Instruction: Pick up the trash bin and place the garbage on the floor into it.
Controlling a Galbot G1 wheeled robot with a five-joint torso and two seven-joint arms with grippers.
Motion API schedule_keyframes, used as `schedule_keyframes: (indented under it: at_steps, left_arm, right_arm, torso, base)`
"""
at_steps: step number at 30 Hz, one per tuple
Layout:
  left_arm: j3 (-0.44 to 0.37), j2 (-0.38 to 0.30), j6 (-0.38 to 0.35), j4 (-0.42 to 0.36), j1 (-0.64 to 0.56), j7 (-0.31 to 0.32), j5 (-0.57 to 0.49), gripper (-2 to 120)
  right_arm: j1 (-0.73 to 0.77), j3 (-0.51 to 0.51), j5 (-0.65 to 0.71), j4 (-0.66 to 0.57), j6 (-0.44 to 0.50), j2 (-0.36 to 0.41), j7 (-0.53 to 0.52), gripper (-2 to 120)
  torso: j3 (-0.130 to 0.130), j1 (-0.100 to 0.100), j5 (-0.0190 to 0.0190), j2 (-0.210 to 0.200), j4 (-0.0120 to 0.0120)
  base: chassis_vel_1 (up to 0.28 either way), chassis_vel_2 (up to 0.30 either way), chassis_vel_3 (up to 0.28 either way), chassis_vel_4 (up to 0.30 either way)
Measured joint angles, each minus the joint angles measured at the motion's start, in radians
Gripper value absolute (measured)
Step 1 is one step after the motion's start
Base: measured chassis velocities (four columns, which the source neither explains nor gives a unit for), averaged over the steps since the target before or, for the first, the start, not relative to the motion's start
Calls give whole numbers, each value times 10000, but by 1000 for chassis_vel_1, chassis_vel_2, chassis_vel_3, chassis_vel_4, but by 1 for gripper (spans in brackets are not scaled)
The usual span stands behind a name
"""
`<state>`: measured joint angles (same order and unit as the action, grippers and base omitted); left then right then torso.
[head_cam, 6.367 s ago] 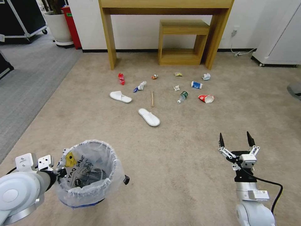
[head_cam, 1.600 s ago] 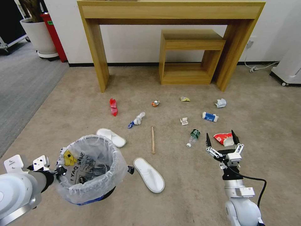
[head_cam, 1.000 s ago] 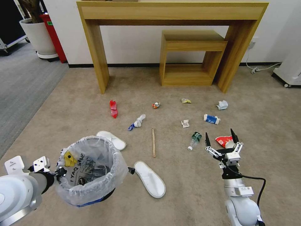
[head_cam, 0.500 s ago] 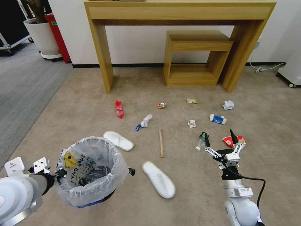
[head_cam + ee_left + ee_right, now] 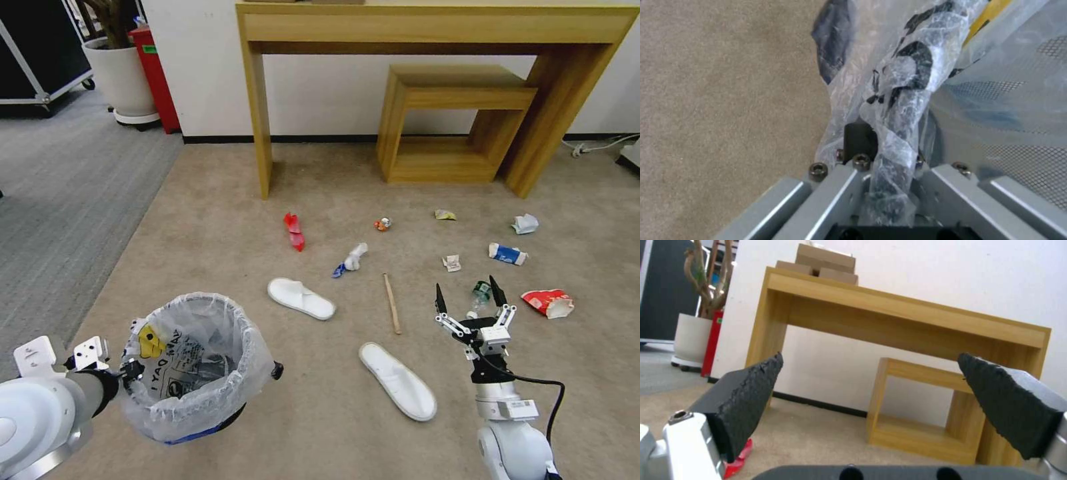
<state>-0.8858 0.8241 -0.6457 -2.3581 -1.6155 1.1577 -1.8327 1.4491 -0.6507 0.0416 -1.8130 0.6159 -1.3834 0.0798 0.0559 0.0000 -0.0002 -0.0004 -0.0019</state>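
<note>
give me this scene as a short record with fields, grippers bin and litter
left gripper: shut on the bin rim, holding it above the carpet
right gripper: open, held above the carpet, empty
bin: lined with a clear bag, no rubbish inside
slippers: one ahead of the bin, one nearer the right arm
bottle: on the carpet just beyond the right gripper
other litter: stick, carton, red wrapper
</note>
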Motion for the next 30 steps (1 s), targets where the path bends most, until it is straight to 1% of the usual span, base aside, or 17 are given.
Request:
schedule_keyframes:
  at_steps: [4, 6, 30]
  left_arm:
    - [6, -37, 4, 24, 15, -11, -7, 0]
    - [34, -41, 5, 40, 17, -13, -9, 0]
    - [194, 53, 15, -130, -108, -21, 194, 0]
  right_arm:
    - [-24, 9, 10, -11, -8, 5, -10, 100]
    - [-24, 12, 26, -38, -15, 8, -23, 100]
    - [99, -46, 18, -120, 10, 25, 81, 100]
  torso:
    - [0, 0, 4, 0, -3]
    - [1, 0, 0, -1, -4]
    - [0, 0, -1, -2, -2]
  base:
    - [-13, -16, 12, 11]
    - [-54, -61, 31, 43]
    - [-2, -3, 1, 2]
